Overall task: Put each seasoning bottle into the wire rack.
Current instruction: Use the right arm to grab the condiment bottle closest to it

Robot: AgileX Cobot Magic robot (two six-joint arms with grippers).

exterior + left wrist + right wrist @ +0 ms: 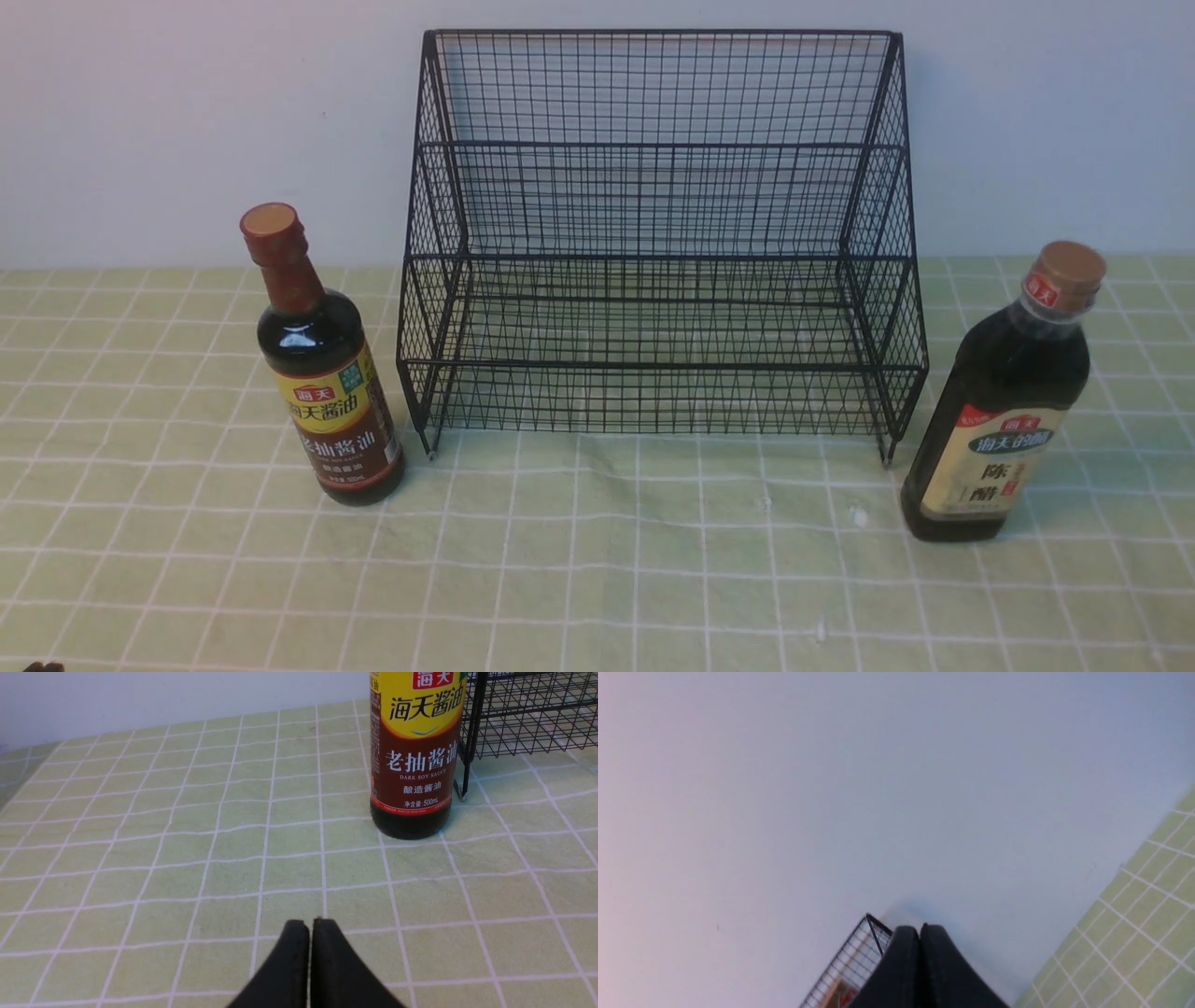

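Nearest to the robot, the left gripper [309, 924] had its two black fingers pressed together with nothing between them. It hung over the green checked tablecloth [597, 569] and touched no bottle. The right gripper [920, 928] was closed in the same way and also held nothing. Its wrist camera saw mostly the pale wall [831, 788], with only one corner of the wire rack [859, 956] behind the fingertips. There were two seasoning bottles, both full of dark liquid, both upright on the cloth and both outside the rack. The tan-capped bottle [1004, 411], with a cream label, stood at the right, a little nearer than the other one and just beside the near right leg of the rack. The reddish-brown-capped bottle [322, 373], with a yellow and brown label, stood at the left, just beside the near left leg, with a small gap between them. Between the two bottles and farther back stood the one black rack, with two stepped tiers and sloped sides, taller than both bottles, its back close to the wall.
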